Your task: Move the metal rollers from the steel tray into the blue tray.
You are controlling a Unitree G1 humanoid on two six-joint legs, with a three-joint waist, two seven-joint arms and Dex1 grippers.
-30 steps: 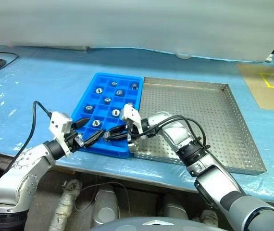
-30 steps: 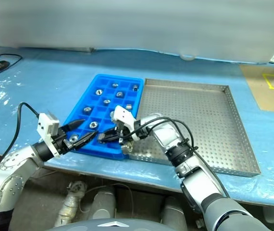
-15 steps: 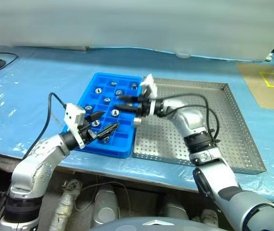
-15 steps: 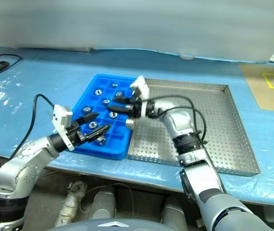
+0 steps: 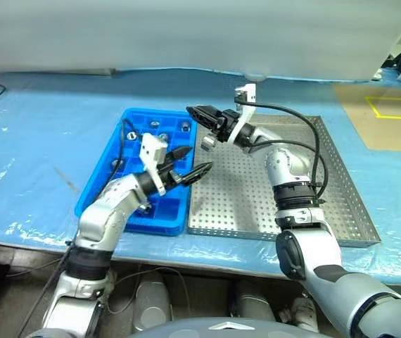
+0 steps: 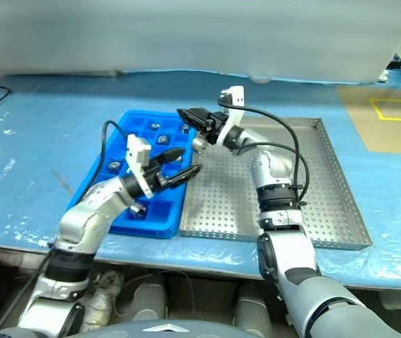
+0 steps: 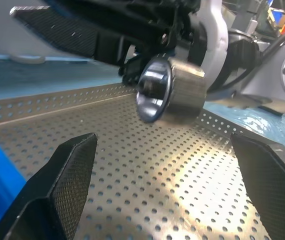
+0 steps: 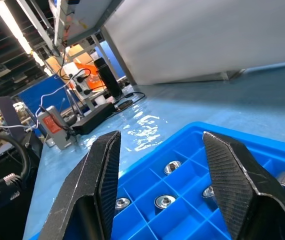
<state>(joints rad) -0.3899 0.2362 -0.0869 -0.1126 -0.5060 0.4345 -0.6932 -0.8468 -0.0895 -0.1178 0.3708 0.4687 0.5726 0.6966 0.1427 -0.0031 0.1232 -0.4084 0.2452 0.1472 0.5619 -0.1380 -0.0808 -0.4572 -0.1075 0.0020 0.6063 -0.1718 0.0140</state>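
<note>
The blue tray lies left of the steel tray, and the two touch. Several metal rollers sit in the blue tray's compartments. I see no roller on the steel tray's perforated floor. My right gripper hovers open over the blue tray's far right corner, nothing between its fingers. A silvery knurled cylinder hangs under its body, off the tray floor; I cannot tell whether it is a roller. My left gripper stands wide open and empty over the seam between the two trays, pointing at that cylinder.
Both trays rest on a table covered in blue plastic sheet. A tan board with yellow tape lies at the far right. A white wall runs along the back. The table's front edge is just below the trays.
The camera has shifted. My right gripper rose from the blue tray's near edge, swung to its far right corner and opened wider. My left gripper moved right to the trays' seam.
</note>
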